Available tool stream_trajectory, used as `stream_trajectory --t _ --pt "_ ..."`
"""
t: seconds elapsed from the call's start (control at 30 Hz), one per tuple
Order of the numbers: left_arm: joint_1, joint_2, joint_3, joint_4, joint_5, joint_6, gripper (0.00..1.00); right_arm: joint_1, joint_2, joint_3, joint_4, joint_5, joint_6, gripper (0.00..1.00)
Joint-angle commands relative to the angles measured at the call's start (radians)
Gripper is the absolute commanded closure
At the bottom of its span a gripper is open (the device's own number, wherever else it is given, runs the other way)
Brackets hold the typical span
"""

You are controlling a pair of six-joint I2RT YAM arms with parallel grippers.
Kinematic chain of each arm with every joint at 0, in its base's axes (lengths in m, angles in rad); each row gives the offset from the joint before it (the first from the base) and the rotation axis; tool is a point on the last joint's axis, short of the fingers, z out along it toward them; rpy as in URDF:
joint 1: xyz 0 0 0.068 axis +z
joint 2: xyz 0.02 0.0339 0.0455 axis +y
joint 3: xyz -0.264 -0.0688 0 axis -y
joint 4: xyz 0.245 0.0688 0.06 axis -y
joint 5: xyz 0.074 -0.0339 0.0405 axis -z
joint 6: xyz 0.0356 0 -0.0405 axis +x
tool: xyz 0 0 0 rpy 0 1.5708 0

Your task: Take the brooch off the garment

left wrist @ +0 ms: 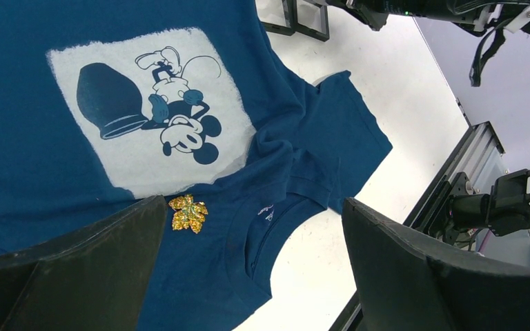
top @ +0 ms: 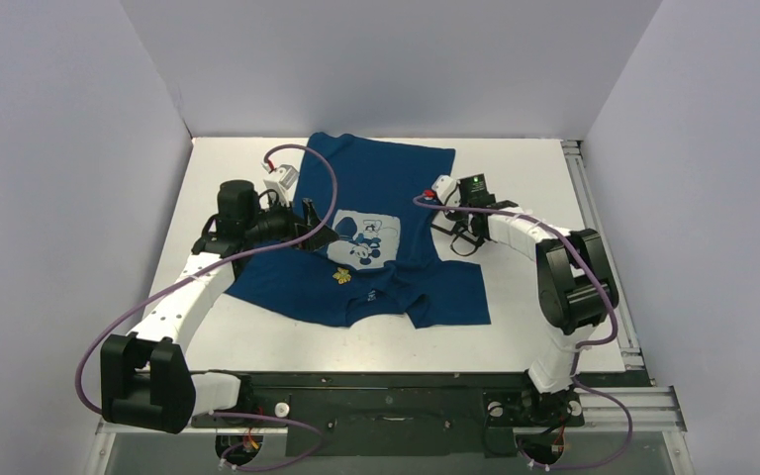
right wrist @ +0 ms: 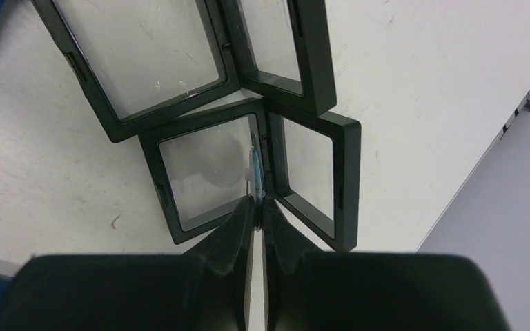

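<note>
**Brooch not yet off the shirt: approach stage**

Left gripper, fingers spread wide and holding nothing, hangs above the shirt near the neck. In the left wrist view the brooch sits just beside the tip of the left-hand finger, not touched. Right gripper, fingers pressed together, is well apart from the shirt, with its tips over the joint of some black-edged clear cases on the table. Whether it nips a thin edge there can't be told.

Progress – judged: nothing done yet. The brooch lies on the cloth. Left to do: close on it, free it, lift it off.

Position: gold, leaf-shaped brooch on the chest, just below a corner of the pale print, between the print and the collar.

Orientation: lies flat, face up. Long axis approx. diagonal in the wrist view, upper left to lower right – lobes fan out, so the pointing end is unclear. Too small in the top view to tell. The shirt's own long axis runs far-to-near, collar toward the arm bases.
</note>
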Motion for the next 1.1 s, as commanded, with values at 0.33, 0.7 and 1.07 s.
stream_trajectory --t 0.33,0.7,1.07 --pt "0.011 -0.014 0.057 -0.004 0.003 0.014 0.04 -0.009 0.045 0.038 0.023 -0.009 -0.026 0.88" --pt "0.012 -0.010 0.053 -0.001 0.016 0.019 0.04 -0.009 -0.014 0.044 -0.032 -0.130 0.027 0.66" --pt "0.024 -0.008 0.088 -0.127 0.003 0.221 0.04 -0.007 -0.135 0.067 -0.123 -0.276 0.114 0.57"
